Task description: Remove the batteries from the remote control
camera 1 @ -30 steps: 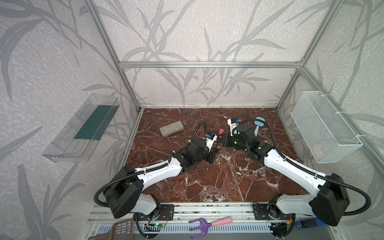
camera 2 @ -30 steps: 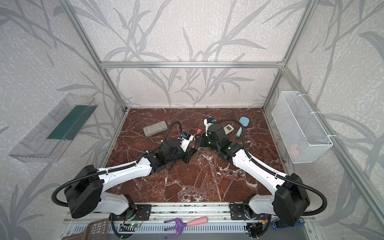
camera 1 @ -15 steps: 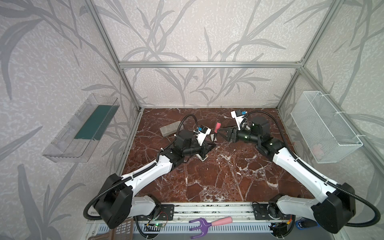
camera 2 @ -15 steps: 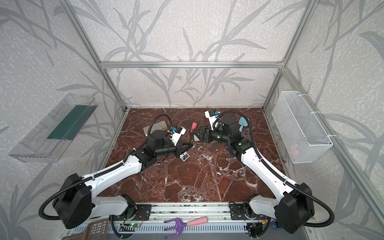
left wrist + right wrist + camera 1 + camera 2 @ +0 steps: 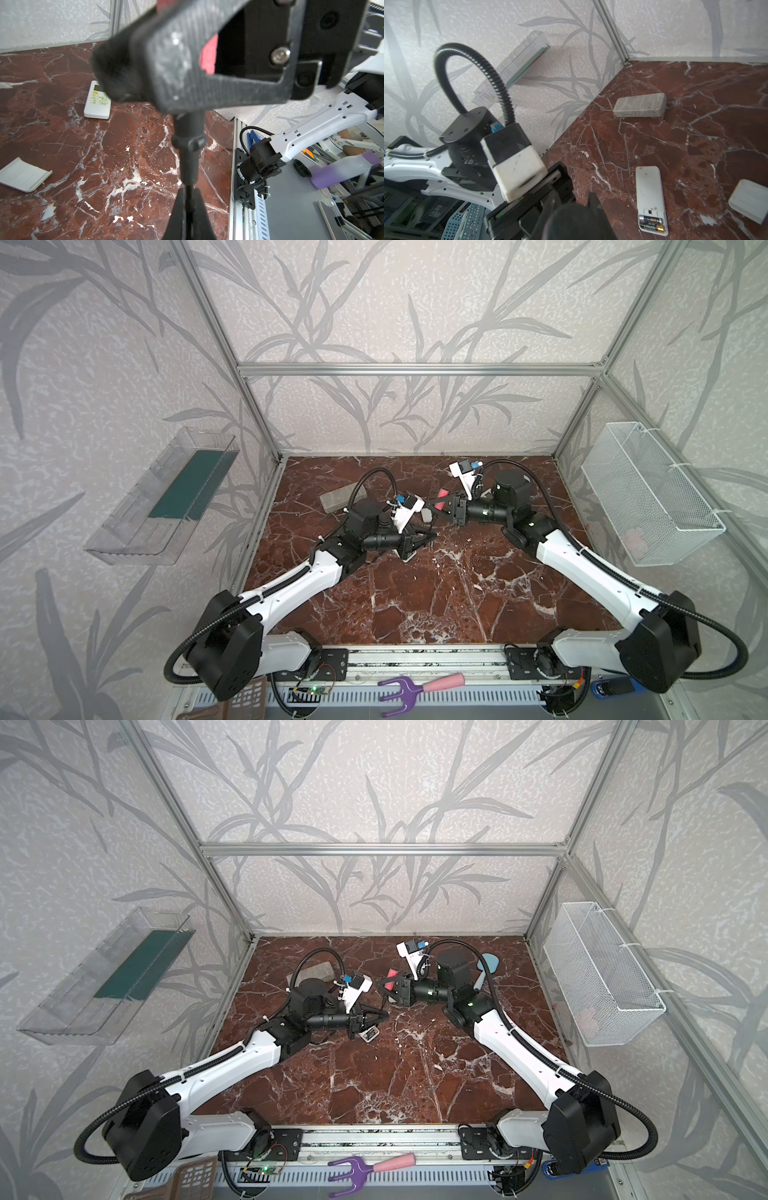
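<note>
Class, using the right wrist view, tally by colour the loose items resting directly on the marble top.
White: 2 (remote, battery cover)
Grey: 1 (block)
Total: 3

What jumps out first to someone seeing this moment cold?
At the centre, the left gripper and right gripper meet tip to tip, both seemingly clamped on one red-handled screwdriver. Close by, a white remote lies face down with its bay open and the batteries inside.

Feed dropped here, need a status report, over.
Left gripper and right gripper shut on screwdriver. Batteries in remote, cover off. Nothing blocking remote.
</note>
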Tool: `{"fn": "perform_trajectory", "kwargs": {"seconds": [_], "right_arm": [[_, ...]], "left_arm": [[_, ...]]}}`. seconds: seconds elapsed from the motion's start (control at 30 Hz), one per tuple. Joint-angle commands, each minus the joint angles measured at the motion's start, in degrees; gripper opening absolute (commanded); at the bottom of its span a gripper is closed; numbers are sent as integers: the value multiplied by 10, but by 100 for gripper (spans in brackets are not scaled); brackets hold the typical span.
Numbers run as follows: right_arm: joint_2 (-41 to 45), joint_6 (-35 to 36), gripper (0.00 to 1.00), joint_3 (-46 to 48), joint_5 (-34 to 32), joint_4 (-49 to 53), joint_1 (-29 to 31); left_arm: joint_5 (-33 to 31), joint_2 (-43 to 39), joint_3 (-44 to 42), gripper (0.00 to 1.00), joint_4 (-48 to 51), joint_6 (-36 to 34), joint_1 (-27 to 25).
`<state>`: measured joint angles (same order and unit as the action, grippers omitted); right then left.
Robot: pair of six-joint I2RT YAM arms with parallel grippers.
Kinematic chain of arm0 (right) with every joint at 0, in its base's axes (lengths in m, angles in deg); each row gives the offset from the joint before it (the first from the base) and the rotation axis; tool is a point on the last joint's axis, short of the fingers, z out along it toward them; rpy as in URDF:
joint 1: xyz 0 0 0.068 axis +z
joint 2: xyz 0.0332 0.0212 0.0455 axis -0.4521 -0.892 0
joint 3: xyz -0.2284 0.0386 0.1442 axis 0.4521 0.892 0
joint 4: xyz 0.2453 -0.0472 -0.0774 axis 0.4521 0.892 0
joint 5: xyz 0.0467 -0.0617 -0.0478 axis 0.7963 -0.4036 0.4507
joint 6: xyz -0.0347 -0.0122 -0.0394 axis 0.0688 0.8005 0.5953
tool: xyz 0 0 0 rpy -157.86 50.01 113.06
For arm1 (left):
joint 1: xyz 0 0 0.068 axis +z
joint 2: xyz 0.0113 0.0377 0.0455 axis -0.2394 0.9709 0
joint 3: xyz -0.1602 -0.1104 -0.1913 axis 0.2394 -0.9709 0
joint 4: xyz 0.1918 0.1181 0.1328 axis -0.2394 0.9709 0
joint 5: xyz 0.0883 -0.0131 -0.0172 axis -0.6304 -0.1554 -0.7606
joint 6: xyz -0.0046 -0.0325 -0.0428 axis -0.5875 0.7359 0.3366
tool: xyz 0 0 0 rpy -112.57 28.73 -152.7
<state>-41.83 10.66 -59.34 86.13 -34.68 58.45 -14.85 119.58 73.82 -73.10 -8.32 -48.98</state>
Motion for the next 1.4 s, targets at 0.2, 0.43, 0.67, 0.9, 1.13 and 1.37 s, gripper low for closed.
{"fn": "perform_trajectory", "kwargs": {"seconds": [0.2, 0.43, 0.67, 0.9, 1.13, 1.37], "right_arm": [[19, -34, 0, -41, -355, 147, 74], [5, -48, 0, -51, -386, 140, 93], [-10, -58, 0, -60, -358, 122, 97], [-5, -57, 0, -66, -355, 142, 104], [-6, -58, 9, -63, -328, 140, 104], [-1, -76, 54, -94, -290, 198, 90]], "left_arm": [[-230, -69, -75, 43, -72, -14, -2], [-265, -91, -98, 47, -89, -77, -50], [-258, -41, -93, 53, -127, -68, -79], [-249, 3, -94, 46, -185, -38, -78], [-246, -10, -95, 0, -181, -42, -74], [-271, -53, -94, 0, -104, -97, -70]]}}
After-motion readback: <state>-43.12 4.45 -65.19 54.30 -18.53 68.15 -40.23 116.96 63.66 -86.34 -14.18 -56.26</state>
